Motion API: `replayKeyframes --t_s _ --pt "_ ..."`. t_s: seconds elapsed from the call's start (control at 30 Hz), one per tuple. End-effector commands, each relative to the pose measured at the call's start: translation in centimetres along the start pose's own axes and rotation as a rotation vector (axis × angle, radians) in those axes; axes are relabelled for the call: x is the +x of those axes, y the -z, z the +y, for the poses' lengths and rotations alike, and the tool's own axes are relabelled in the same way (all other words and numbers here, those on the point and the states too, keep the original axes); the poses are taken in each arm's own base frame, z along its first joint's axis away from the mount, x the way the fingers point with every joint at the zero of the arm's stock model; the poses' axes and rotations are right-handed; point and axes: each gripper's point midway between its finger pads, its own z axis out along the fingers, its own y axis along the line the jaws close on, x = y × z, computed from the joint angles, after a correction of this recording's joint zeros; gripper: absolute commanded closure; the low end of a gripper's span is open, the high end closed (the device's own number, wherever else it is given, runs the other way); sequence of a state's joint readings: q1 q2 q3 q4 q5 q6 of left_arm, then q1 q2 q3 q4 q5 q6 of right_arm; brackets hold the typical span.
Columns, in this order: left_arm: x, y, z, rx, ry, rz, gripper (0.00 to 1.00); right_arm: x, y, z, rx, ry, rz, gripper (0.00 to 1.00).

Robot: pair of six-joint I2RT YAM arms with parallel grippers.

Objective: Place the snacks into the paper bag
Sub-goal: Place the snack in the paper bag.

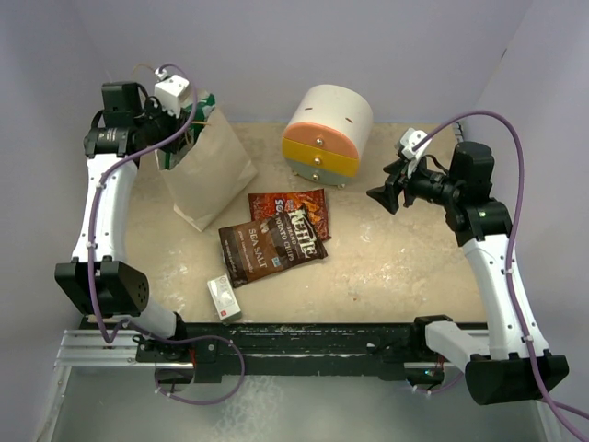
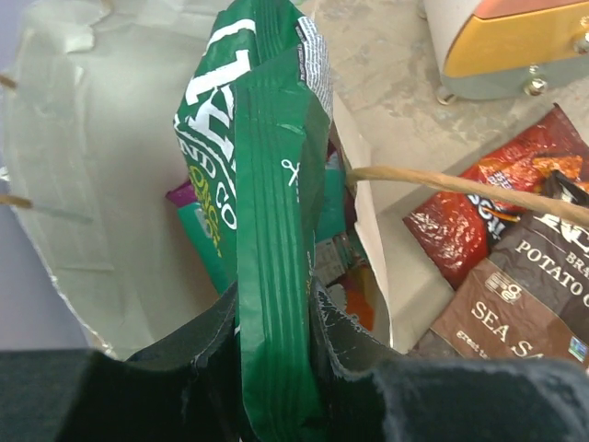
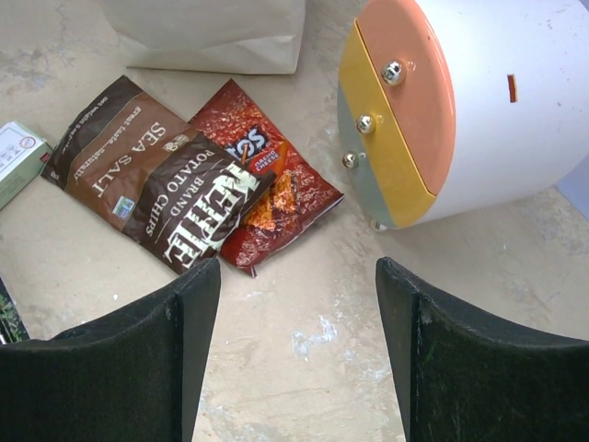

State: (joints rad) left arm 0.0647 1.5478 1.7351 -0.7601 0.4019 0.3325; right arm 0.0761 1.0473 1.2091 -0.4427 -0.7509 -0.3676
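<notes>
One cream paper bag (image 1: 207, 175) sits back-left, its mouth hidden under the left gripper (image 2: 276, 368), which pinches a crinkly green packet (image 2: 276, 184) at the opening, half-covering smaller packets (image 2: 179, 195). A glossy brown chip bag (image 1: 267, 250) overlaps a red chip bag (image 1: 294, 204) nearby. The right gripper (image 3: 299, 350) hangs wide, empty.

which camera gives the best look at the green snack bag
Left wrist: the green bag fills the frame, pinched edge-on between the jaws over the open paper bag. The top view shows only a green sliver at the paper bag's mouth, the rest hidden. The right wrist view misses it.
</notes>
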Motion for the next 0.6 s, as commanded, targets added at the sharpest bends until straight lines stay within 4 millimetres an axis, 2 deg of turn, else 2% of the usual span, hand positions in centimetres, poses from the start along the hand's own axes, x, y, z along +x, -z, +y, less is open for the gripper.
replayKeyframes --t_s 0.0,0.1,0.2,0.37,0.47,0.57 --pt "-0.1 0.4 -1.7 0.095 0.033 0.013 0.87 -1.0 0.3 -0.3 0.014 0.038 -0.032 0.29" --pt "1.0 0.3 -2.1 0.119 0.051 0.065 0.79 -0.9 0.4 -0.3 0.019 0.038 -0.031 0.29" --pt "1.0 0.7 -2.1 0.12 0.045 0.079 0.72 -0.9 0.3 -0.3 0.015 0.039 -0.033 0.29" --pt "-1.7 2.2 -1.5 0.079 -0.002 0.003 0.56 -1.0 0.2 -0.3 0.006 0.035 -0.035 0.29" --pt "-3.5 3.0 -1.1 0.057 -0.032 -0.045 0.41 -1.0 0.3 -0.2 0.007 0.035 -0.036 0.29" --pt "-4.9 3.5 -0.6 0.035 -0.058 -0.078 0.32 -0.9 0.3 -0.2 0.012 0.037 -0.035 0.28"
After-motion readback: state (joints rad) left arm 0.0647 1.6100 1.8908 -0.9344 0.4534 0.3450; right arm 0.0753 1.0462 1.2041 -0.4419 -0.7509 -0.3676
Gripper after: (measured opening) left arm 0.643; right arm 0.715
